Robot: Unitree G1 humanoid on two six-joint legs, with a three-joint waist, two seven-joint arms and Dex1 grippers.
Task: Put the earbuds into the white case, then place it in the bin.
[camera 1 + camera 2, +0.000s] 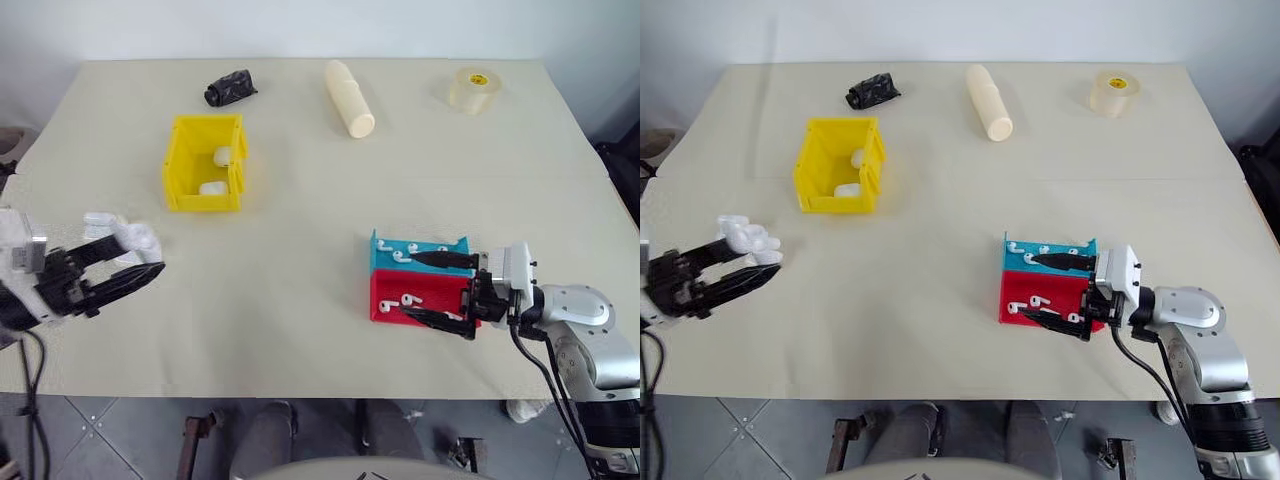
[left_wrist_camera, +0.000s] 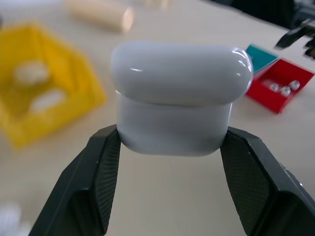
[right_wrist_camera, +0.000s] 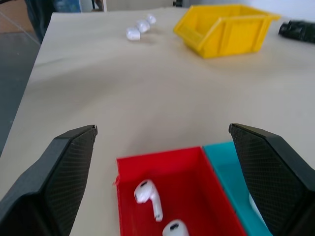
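Observation:
My left gripper (image 2: 171,135) is shut on the white case (image 2: 172,98), lid open, held above the table near its left edge. In the head view this gripper (image 1: 135,262) points right. The yellow bin (image 1: 203,203) stands further back on the left with two white cases (image 1: 222,157) inside. At the front right my right gripper (image 1: 412,287) is open, level, its fingers straddling a red tray (image 1: 385,310) and a blue tray (image 1: 385,262). Earbuds (image 3: 147,194) lie in the red tray, and more earbuds (image 1: 400,252) lie in the blue one.
Along the far edge lie a black object (image 1: 230,88), a cream cylinder (image 1: 349,98) and a roll of clear tape (image 1: 473,90). Spare white cases (image 3: 140,27) sit on the table near its left edge, close to my left gripper.

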